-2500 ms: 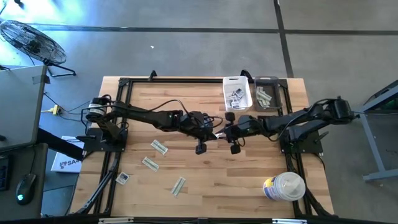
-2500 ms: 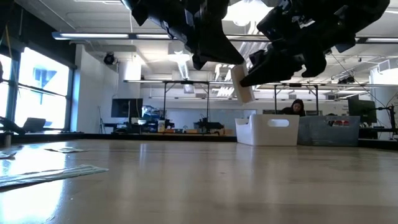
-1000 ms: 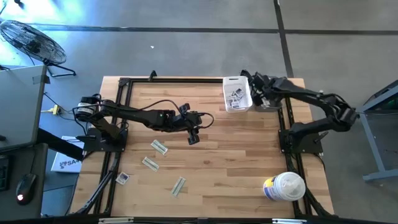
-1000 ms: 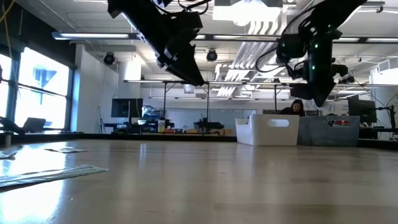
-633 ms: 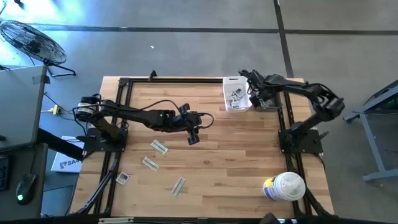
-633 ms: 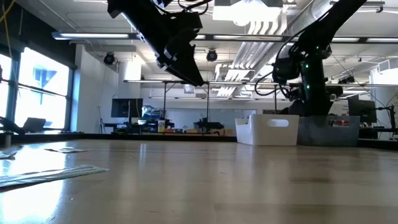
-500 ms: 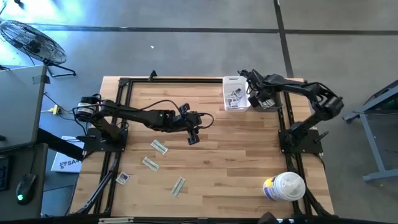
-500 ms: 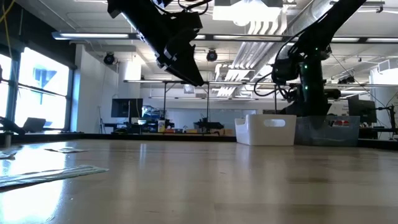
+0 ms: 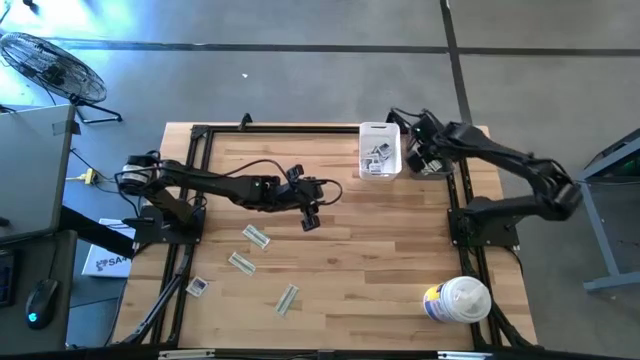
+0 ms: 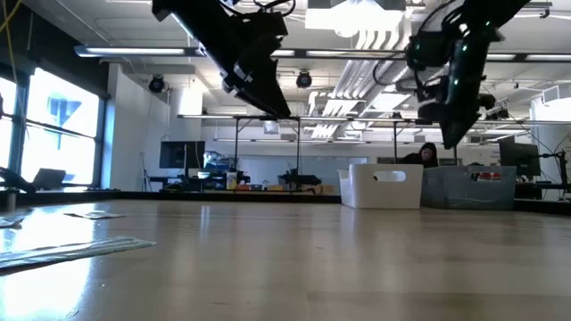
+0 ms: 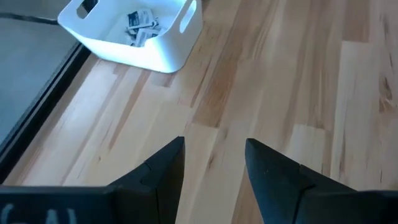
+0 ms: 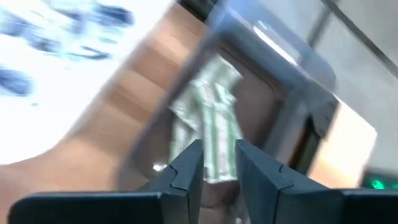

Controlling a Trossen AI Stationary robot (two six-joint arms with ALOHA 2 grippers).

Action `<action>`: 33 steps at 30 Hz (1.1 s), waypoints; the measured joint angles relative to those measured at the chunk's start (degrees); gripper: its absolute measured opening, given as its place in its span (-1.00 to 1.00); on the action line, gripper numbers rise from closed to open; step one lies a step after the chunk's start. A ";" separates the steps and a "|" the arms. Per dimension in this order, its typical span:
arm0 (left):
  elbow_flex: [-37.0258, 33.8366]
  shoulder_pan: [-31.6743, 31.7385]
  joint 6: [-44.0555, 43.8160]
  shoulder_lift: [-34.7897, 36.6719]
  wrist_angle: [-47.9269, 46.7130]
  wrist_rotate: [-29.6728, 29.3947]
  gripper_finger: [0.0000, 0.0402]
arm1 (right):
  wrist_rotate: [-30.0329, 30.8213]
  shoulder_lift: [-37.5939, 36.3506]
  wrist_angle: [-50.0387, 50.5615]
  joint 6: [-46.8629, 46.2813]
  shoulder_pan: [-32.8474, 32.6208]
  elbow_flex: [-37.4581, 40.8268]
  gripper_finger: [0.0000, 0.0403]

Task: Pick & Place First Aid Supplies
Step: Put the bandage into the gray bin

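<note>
Over the far right corner of the counter (image 9: 400,250), the right hand (image 9: 418,150) hangs above a clear bin (image 9: 432,160), its fingers (image 12: 186,168) spread a little with nothing between them. Directly beyond them, inside that bin, lies a pile of pale green-beige strips (image 12: 208,137). Just beside the clear bin stands a white bin (image 9: 380,152) holding square white packets (image 9: 376,158) with blue-grey print; the right hand is next to it, not over it.

The left hand (image 9: 310,218) hovers above the middle of the counter, well apart from both bins. Its fingers (image 11: 161,171) are spread and empty, with bare wood between them. The left wrist view shows the white bin and its packets farther off.

Loose supplies lie on the near left part of the counter, well apart from both hands: a strip (image 9: 257,236) nearest the left hand, another strip (image 9: 241,262) below it, a third strip (image 9: 287,298) toward the near edge, and one square packet (image 9: 196,286) by the left rail. A big white canister (image 9: 458,298) lies at the near right corner.
</note>
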State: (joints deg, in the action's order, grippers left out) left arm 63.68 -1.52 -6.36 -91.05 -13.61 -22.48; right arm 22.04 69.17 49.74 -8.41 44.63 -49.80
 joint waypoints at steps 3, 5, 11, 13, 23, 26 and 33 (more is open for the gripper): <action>0.00 0.00 -3.01 2.08 -6.26 1.54 -0.18 | -4.47 -4.63 -0.95 3.01 -2.87 0.00 -0.59; 0.04 0.00 -7.88 3.25 -13.35 4.33 -0.18 | -8.51 -7.24 -3.25 5.24 -5.47 0.15 -0.59; -0.37 -0.25 -27.79 3.14 -35.21 10.50 -0.18 | -24.69 -13.00 -24.68 12.19 -14.49 7.35 -0.59; -2.17 -0.85 -33.02 2.67 -37.46 12.71 -0.18 | -30.93 -13.78 -34.60 13.52 -16.87 11.10 -0.59; -8.00 -10.79 -51.55 2.71 -32.15 20.22 -0.18 | -35.47 -13.53 -52.36 15.33 -20.69 16.96 -0.59; -8.09 -12.71 -54.93 1.54 -30.93 16.29 -0.18 | -35.03 -13.53 -52.67 15.50 -20.64 16.96 -0.59; -8.09 -13.16 -55.85 -3.91 -30.69 15.91 -0.18 | -34.42 -13.53 -51.97 14.56 -20.67 16.92 -0.59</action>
State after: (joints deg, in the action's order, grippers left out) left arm 55.59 -14.68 -62.22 -94.96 -44.30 -6.57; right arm -12.38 55.64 -2.23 6.15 23.97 -32.89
